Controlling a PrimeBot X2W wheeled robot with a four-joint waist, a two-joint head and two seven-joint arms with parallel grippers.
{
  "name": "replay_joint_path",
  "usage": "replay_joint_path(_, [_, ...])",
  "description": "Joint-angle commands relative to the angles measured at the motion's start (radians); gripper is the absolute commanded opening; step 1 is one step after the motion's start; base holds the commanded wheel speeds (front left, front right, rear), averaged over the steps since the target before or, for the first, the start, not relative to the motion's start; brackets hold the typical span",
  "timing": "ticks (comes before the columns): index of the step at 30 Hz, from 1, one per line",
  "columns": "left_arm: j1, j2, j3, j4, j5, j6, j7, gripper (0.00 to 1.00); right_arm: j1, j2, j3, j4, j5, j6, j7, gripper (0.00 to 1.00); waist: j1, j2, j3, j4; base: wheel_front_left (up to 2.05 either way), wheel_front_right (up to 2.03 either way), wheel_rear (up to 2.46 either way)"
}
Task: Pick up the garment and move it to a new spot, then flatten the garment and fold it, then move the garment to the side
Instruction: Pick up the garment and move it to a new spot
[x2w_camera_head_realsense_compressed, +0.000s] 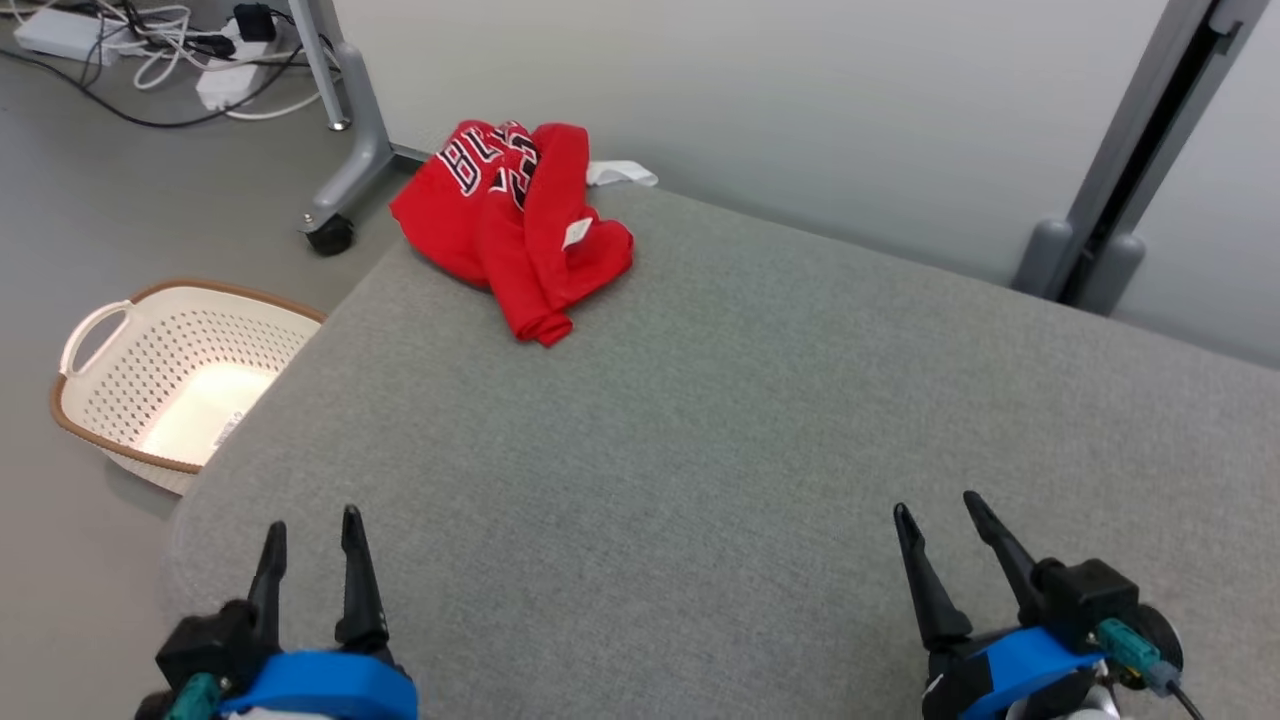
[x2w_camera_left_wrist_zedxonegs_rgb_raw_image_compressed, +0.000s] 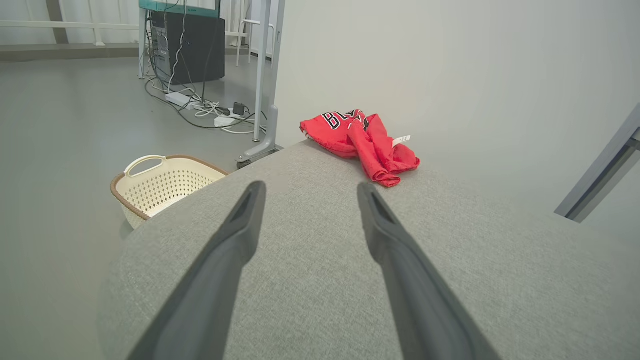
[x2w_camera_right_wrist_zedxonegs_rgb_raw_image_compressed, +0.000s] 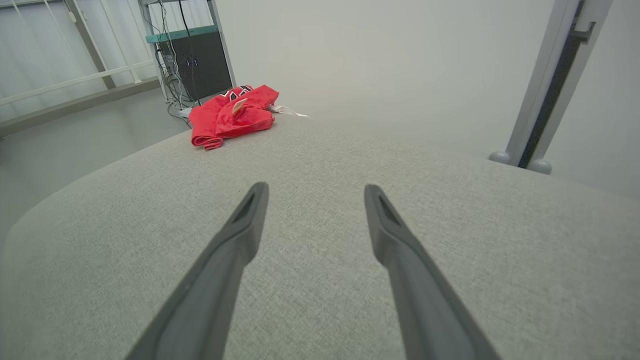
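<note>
A red garment (x2w_camera_head_realsense_compressed: 510, 220) with black and white lettering lies crumpled at the far left corner of the grey cushioned surface (x2w_camera_head_realsense_compressed: 700, 430). It also appears as the red garment (x2w_camera_left_wrist_zedxonegs_rgb_raw_image_compressed: 362, 142) in the left wrist view and the red garment (x2w_camera_right_wrist_zedxonegs_rgb_raw_image_compressed: 230, 117) in the right wrist view. My left gripper (x2w_camera_head_realsense_compressed: 312, 525) hovers open near the front left edge, far from the garment. My right gripper (x2w_camera_head_realsense_compressed: 938, 508) is open at the front right, with nothing between its fingers. In each wrist view the left gripper (x2w_camera_left_wrist_zedxonegs_rgb_raw_image_compressed: 310, 187) and the right gripper (x2w_camera_right_wrist_zedxonegs_rgb_raw_image_compressed: 315, 189) show spread fingers over bare cushion.
A cream perforated basket (x2w_camera_head_realsense_compressed: 170, 375) with a brown rim stands on the floor left of the cushion. A wheeled grey frame leg (x2w_camera_head_realsense_compressed: 345, 170) and tangled cables (x2w_camera_head_realsense_compressed: 180, 50) lie beyond the far left corner. A grey post (x2w_camera_head_realsense_compressed: 1140, 150) stands at the back right against the pale wall.
</note>
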Motion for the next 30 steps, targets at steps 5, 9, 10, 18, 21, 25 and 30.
replay_joint_path(5, [-0.144,0.051,0.066,-0.049,-0.019,0.008,-0.005,1.00,-0.053,-0.003,-0.031,-0.071,-0.051,0.000,0.032,1.00,0.0000,0.0000,0.079,-0.045,0.00,0.00,0.00])
replay_joint_path(9, [-0.311,0.135,0.126,-0.087,-0.019,0.017,0.029,1.00,-0.106,-0.003,-0.023,-0.141,-0.080,0.000,0.074,1.00,0.0000,0.0000,0.167,-0.110,0.00,0.00,0.00])
replay_joint_path(10, [-0.360,0.161,0.136,-0.092,-0.015,0.015,0.046,1.00,-0.126,-0.003,-0.019,-0.161,-0.088,0.000,0.088,1.00,0.0000,0.0000,0.195,-0.129,0.00,0.00,0.00])
replay_joint_path(18, [-0.733,0.304,0.160,0.048,-0.026,-0.018,0.200,1.00,-0.276,-0.003,-0.010,-0.328,-0.208,0.000,0.180,1.00,0.0000,0.0000,0.400,-0.255,0.00,0.00,0.00])
replay_joint_path(21, [-0.821,0.303,0.135,0.154,-0.045,-0.039,0.263,1.00,-0.313,-0.003,-0.003,-0.382,-0.224,0.000,0.205,1.00,0.0000,0.0000,0.467,-0.288,0.00,0.00,0.00])
replay_joint_path(25, [-0.888,0.289,0.100,0.291,-0.068,-0.082,0.344,1.00,-0.313,-0.003,0.006,-0.437,-0.235,0.000,0.229,1.00,0.0000,0.0000,0.530,-0.316,0.00,0.00,0.00])
replay_joint_path(30, [-0.936,0.286,0.056,0.449,-0.075,-0.117,0.426,1.00,-0.286,-0.003,-0.001,-0.488,-0.236,0.000,0.244,1.00,0.0000,0.0000,0.594,-0.343,0.00,0.00,0.00])
